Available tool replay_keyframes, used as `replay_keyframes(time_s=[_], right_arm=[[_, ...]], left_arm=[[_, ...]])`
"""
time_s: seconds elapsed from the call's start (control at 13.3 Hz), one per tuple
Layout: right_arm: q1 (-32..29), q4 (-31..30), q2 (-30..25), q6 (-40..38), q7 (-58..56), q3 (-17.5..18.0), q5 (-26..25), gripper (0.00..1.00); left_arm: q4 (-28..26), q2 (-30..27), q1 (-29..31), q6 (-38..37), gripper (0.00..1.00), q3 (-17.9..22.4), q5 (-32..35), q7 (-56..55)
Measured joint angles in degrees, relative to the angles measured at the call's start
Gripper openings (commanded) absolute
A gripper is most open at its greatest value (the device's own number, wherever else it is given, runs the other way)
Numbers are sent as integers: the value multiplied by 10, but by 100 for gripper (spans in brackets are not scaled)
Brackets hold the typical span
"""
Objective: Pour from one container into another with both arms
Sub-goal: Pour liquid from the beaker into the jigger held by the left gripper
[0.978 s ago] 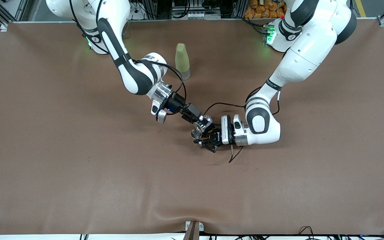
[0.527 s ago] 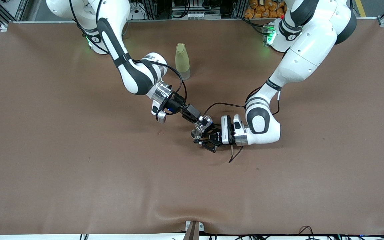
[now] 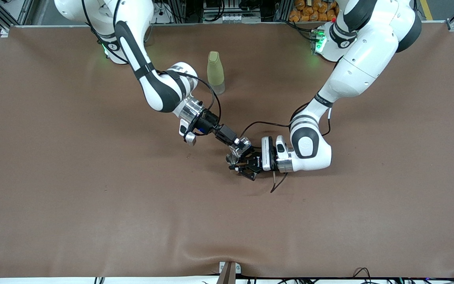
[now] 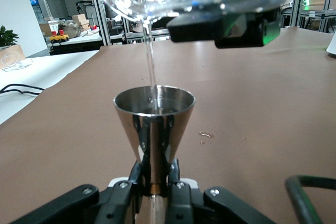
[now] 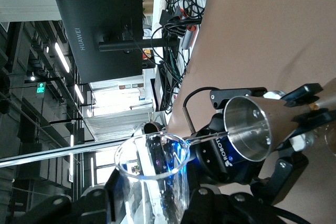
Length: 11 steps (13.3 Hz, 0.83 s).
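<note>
My right gripper (image 3: 240, 145) is shut on the clear glass cup (image 3: 244, 142), held tilted over the middle of the table. In the right wrist view the cup (image 5: 153, 174) sits between the fingers, its rim turned toward the silver jigger (image 5: 248, 127). A thin stream of water (image 4: 149, 61) runs from the cup's lip (image 4: 137, 13) into the jigger's upper cone (image 4: 154, 109). My left gripper (image 4: 155, 176) is shut on the jigger's narrow waist and holds it upright. In the front view the jigger (image 3: 231, 159) shows just under the cup, at the left gripper (image 3: 238, 165).
A tall pale yellow-green bottle (image 3: 215, 72) stands on the brown table cover, toward the robots' bases. A few water drops (image 4: 204, 135) lie on the cover beside the jigger. A loose dark cable (image 3: 277, 182) hangs under the left wrist.
My right wrist has turned a little and the cup is tipped slightly further over the jigger. The left arm and the jigger have stayed in place.
</note>
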Motion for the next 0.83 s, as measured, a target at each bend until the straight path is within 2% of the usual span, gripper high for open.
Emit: replay_keyframes(time_s=[0.83], right_arm=[[0,8,0,27,80,0,0,0]], left_arm=[[0,0,0,0,0,0,0,0]])
